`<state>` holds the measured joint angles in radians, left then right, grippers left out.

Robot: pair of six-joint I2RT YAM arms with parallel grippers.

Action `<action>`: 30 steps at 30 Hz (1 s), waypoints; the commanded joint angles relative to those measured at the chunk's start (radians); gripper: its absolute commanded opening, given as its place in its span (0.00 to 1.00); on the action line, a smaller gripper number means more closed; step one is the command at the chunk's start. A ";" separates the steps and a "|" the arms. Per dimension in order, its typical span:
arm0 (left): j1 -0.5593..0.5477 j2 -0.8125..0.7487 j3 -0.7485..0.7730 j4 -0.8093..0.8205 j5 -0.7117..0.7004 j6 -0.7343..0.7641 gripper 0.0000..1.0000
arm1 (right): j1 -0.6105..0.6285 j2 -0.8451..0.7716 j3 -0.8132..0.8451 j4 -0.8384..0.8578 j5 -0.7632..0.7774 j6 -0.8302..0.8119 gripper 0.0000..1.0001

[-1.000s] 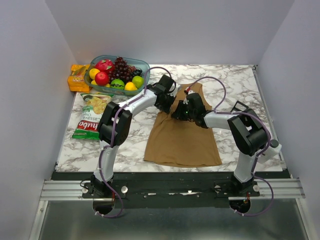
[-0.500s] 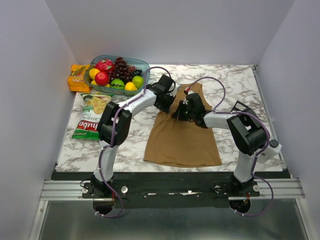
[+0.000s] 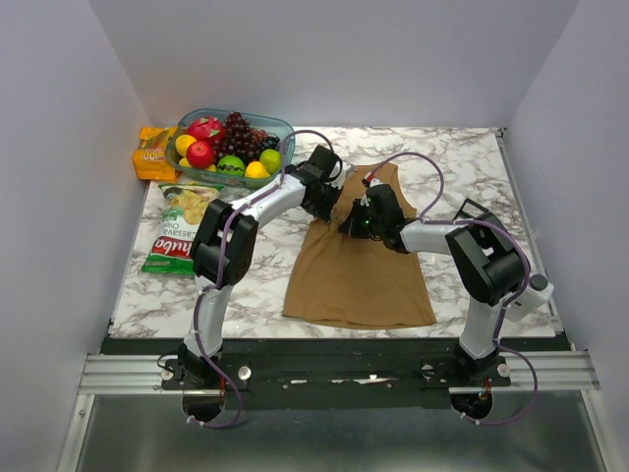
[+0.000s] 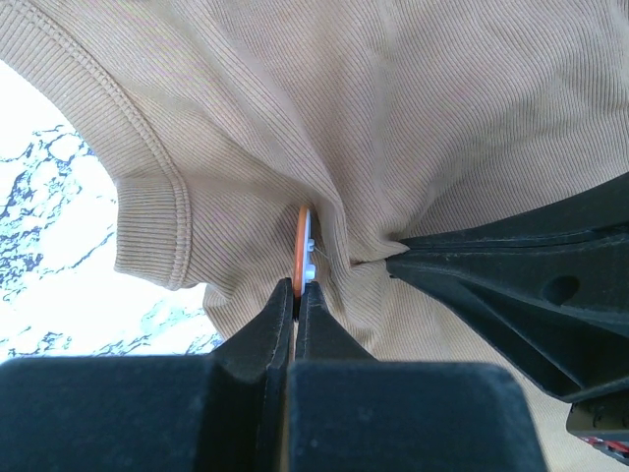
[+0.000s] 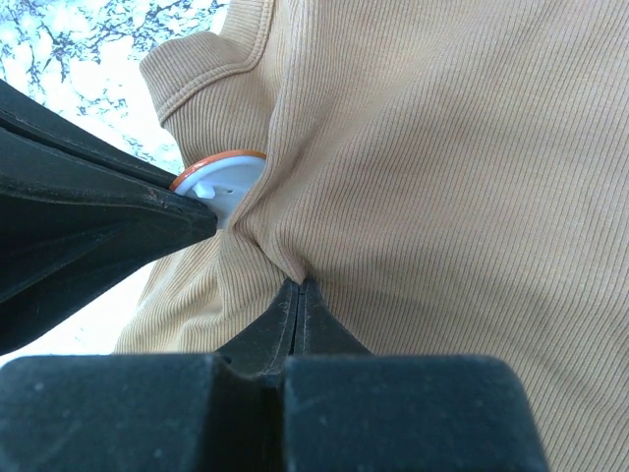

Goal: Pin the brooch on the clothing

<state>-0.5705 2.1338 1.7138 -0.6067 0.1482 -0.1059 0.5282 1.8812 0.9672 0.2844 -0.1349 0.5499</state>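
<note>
Top external view: tan-brown sleeveless top [image 3: 359, 275] of thin ribbed fabric lies flat on the white marbled surface [image 3: 472, 167], neckline away from the arm bases. Left tool [image 3: 330, 205] and right tool [image 3: 350, 222] meet over the upper left part of the top, just beside the neckline. The brooch cannot be made out from here. A clear glass bowl of mixed fruit [image 3: 232, 144], an orange snack packet [image 3: 152, 153] and a green-and-white chips bag [image 3: 178, 230] sit close together at the far left.

Left wrist view: left tool fingers are closed together, clamped on the lower edge of a small round brooch [image 4: 305, 239] with an orange rim and a white face, held edge-on. The brooch is pressed against a gathered fold of the top, near the hemmed strap end [image 4: 147, 228]. The right tool's black tip touches the same fold from the right.

Right wrist view: right tool fingers are together, pinching a ridge of the top's fabric. The brooch shows just left of that ridge, touching the cloth, gripped by the left tool entering from the left.
</note>
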 commanded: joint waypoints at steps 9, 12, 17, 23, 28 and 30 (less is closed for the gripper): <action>0.004 -0.046 -0.017 0.068 0.132 -0.026 0.00 | -0.007 -0.010 -0.018 0.019 0.018 0.012 0.00; 0.004 -0.051 -0.020 0.082 0.169 -0.031 0.00 | -0.007 -0.010 -0.024 0.022 0.020 0.016 0.00; 0.004 -0.069 -0.037 0.105 0.198 -0.034 0.00 | -0.008 -0.008 -0.030 0.027 0.020 0.024 0.01; 0.004 -0.089 -0.051 0.130 0.257 -0.040 0.00 | -0.007 -0.005 -0.033 0.027 0.024 0.027 0.00; 0.004 -0.109 -0.063 0.147 0.310 -0.032 0.00 | -0.007 0.001 -0.030 0.027 0.021 0.031 0.00; 0.004 -0.117 -0.066 0.150 0.321 -0.029 0.00 | -0.008 0.001 -0.028 0.025 0.020 0.033 0.01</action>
<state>-0.5694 2.0838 1.6539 -0.5007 0.3843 -0.1356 0.5278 1.8812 0.9470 0.2989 -0.1349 0.5766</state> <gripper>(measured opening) 0.016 0.012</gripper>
